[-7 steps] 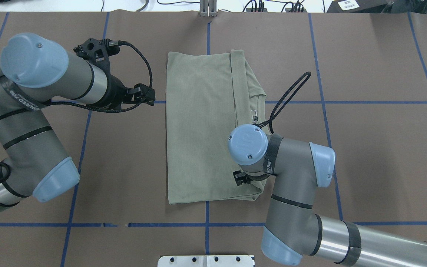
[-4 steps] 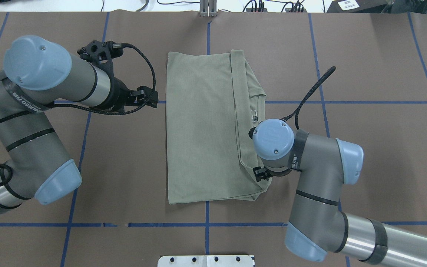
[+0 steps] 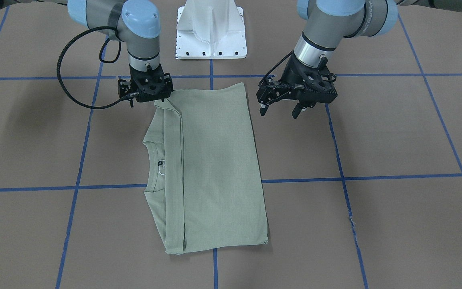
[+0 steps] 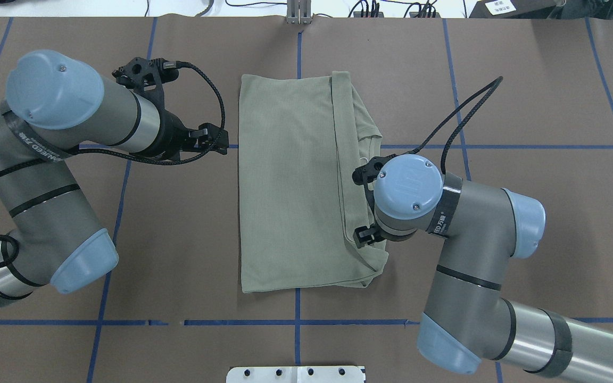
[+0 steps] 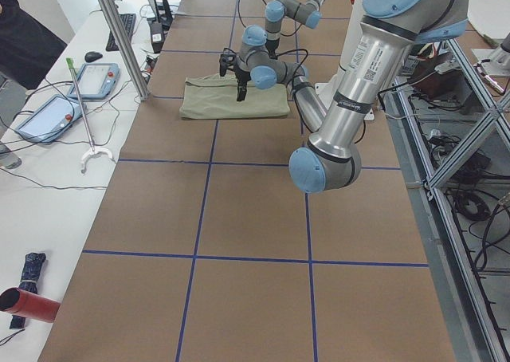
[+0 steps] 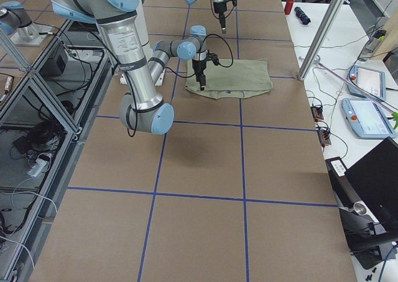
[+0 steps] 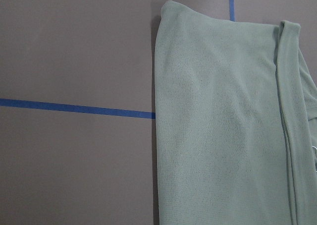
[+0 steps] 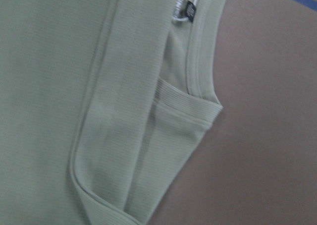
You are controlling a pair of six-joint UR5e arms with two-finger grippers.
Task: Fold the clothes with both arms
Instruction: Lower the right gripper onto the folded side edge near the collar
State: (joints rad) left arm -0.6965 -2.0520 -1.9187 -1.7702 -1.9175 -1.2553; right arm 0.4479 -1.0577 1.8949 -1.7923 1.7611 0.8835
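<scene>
the right gripper (image 3: 147,94) is hanging over the corner of the folded green shirt (image 3: 215,168) nearest the robot; its jaws are spread. the left gripper (image 3: 278,112) is hovering beside the shirt's opposite long edge, not touching it, jaws spread. the shirt is lying flat on the table (image 3: 375,140).

The left arm (image 4: 46,154) comes in from its side with the elbow sharply bent and the forearm lying nearly level, the wrist pointing steeply down and tilted only slightly. The left hand (image 3: 278,112) hangs in the air, its two fingers (image 3: 295,111) spread wide apart. The right arm (image 4: 461,234) is folded at the elbow, and its last joints are turned so that the wrist points straight down. The right hand (image 3: 146,89) sits low, aimed downward. Its fingertips are spread wide apart.
</scene>
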